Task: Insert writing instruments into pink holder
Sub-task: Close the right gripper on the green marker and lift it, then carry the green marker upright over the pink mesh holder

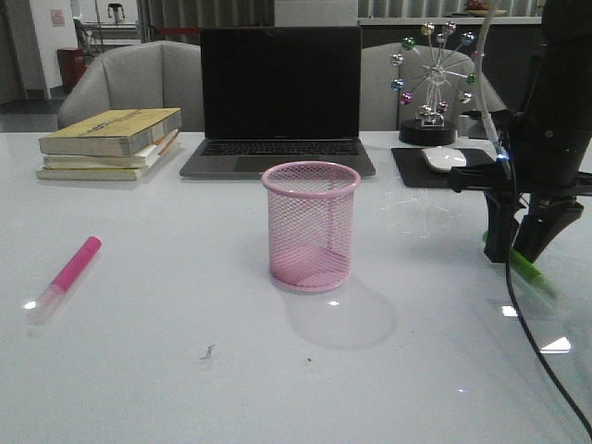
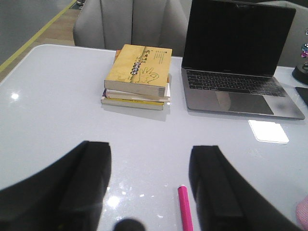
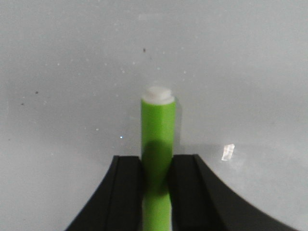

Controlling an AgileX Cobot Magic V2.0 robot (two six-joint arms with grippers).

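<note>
Green highlighter (image 3: 158,139), white-tipped, flat-lying

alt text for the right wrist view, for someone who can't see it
The right gripper has its two black fingers closed against a bright green highlighter, whose pale end points away from the camera. Beneath it is a plain white table with small specks and a glare spot.

Cup (image 1: 310,227): pink, wire mesh. Marker (image 1: 67,276): hot pink, pale clear end. Marker (image 3: 158,144): bright green, white tip. Grippers (image 3: 156,185): black. Table (image 1: 166,370): glossy white. Top book (image 1: 111,130): yellow. Laptop (image 1: 279,97): grey, black screen.
</note>
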